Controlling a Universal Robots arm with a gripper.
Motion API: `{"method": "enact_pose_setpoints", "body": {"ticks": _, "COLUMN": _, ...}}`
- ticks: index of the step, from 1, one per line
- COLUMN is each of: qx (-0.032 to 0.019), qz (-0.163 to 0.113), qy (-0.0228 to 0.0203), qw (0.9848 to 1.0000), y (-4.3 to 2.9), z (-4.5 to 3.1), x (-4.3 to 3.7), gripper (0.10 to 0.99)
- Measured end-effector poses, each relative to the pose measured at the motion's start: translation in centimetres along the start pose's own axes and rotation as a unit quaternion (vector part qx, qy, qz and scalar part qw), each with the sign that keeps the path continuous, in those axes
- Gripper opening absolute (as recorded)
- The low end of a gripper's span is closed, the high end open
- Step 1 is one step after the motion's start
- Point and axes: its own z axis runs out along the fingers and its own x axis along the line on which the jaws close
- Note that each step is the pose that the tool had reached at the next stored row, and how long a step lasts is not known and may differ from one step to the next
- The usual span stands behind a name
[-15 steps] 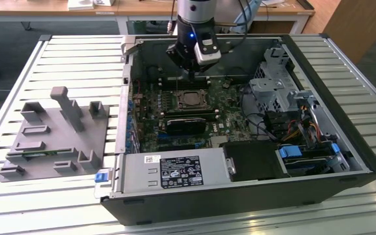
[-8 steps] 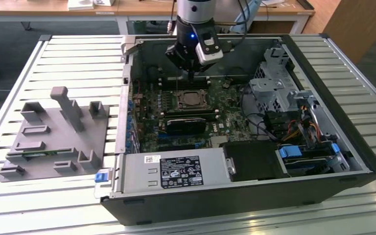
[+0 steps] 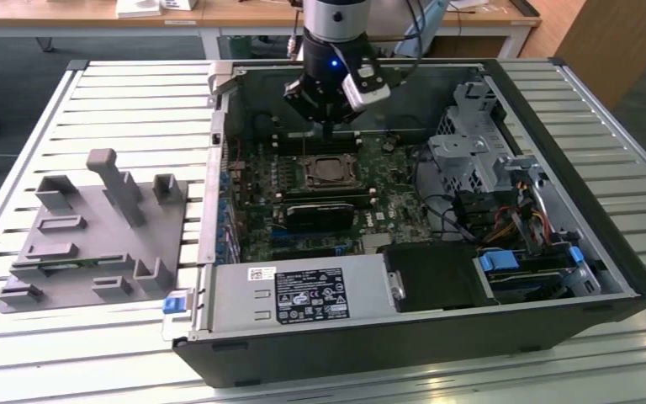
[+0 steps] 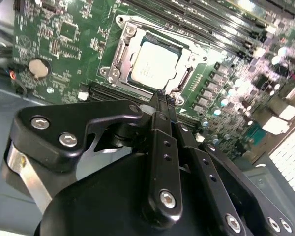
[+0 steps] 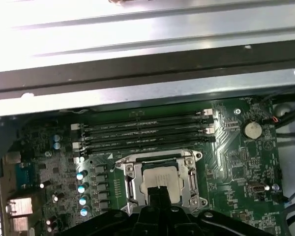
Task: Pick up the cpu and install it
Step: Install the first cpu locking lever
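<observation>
The gripper [image 4: 160,101], jaws closed on nothing, is seen just above the cpu [image 4: 155,61], which is seated in the motherboard socket [image 5: 160,182]; placement is judged done, a straight lift being called for.

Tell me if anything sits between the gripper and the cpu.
Nothing visible does. The cpu already lies in its socket on the motherboard, and the gripper, fingers shut, hangs just above it with open space between.
</observation>
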Motion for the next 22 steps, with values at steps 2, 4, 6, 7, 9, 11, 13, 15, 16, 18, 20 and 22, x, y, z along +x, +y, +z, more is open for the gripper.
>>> {"method": "enact_pose_setpoints", "body": {"ticks": 2, "qx": -0.0001, "qz": -0.018, "qy": 0.0006, "qw": 0.9998, "y": 0.0, "z": 0.04, "x": 0.0, "gripper": 0.106}}
{"method": "enact_pose_setpoints", "body": {"ticks": 4, "qx": -0.0002, "qz": -0.037, "qy": 0.0013, "qw": 0.9993, "y": 0.0, "z": 0.09, "x": 0.0, "gripper": 0.106}}
{"method": "enact_pose_setpoints", "body": {"ticks": 6, "qx": -0.0003, "qz": -0.055, "qy": 0.0019, "qw": 0.9985, "y": -0.01, "z": 0.13, "x": 0.0, "gripper": 0.106}}
{"method": "enact_pose_setpoints", "body": {"ticks": 7, "qx": -0.0005, "qz": -0.064, "qy": 0.0022, "qw": 0.998, "y": -0.01, "z": 0.15, "x": 0.0, "gripper": 0.106}}
{"method": "enact_pose_setpoints", "body": {"ticks": 9, "qx": -0.0006, "qz": -0.082, "qy": 0.0028, "qw": 0.9967, "y": -0.01, "z": 0.18, "x": 0.0, "gripper": 0.106}}
{"method": "enact_pose_setpoints", "body": {"ticks": 11, "qx": -0.0007, "qz": -0.1, "qy": 0.0035, "qw": 0.995, "y": -0.01, "z": 0.21, "x": 0.0, "gripper": 0.106}}
{"method": "enact_pose_setpoints", "body": {"ticks": 13, "qx": -0.0008, "qz": -0.118, "qy": 0.0041, "qw": 0.993, "y": -0.01, "z": 0.23, "x": 0.0, "gripper": 0.106}}
{"method": "enact_pose_setpoints", "body": {"ticks": 15, "qx": -0.001, "qz": -0.136, "qy": 0.0047, "qw": 0.9907, "y": -0.01, "z": 0.25, "x": 0.0, "gripper": 0.106}}
{"method": "enact_pose_setpoints", "body": {"ticks": 16, "qx": -0.001, "qz": -0.145, "qy": 0.005, "qw": 0.9894, "y": -0.01, "z": 0.26, "x": 0.0, "gripper": 0.106}}
{"method": "enact_pose_setpoints", "body": {"ticks": 18, "qx": -0.0012, "qz": -0.163, "qy": 0.0056, "qw": 0.9867, "y": -0.01, "z": 0.28, "x": 0.0, "gripper": 0.106}}
{"method": "enact_pose_setpoints", "body": {"ticks": 20, "qx": -0.0013, "qz": -0.181, "qy": 0.0062, "qw": 0.9834, "y": -0.01, "z": 0.29, "x": 0.0, "gripper": 0.106}}
{"method": "enact_pose_setpoints", "body": {"ticks": 22, "qx": -0.0015, "qz": -0.199, "qy": 0.0068, "qw": 0.98, "y": -0.01, "z": 0.31, "x": 0.0, "gripper": 0.106}}
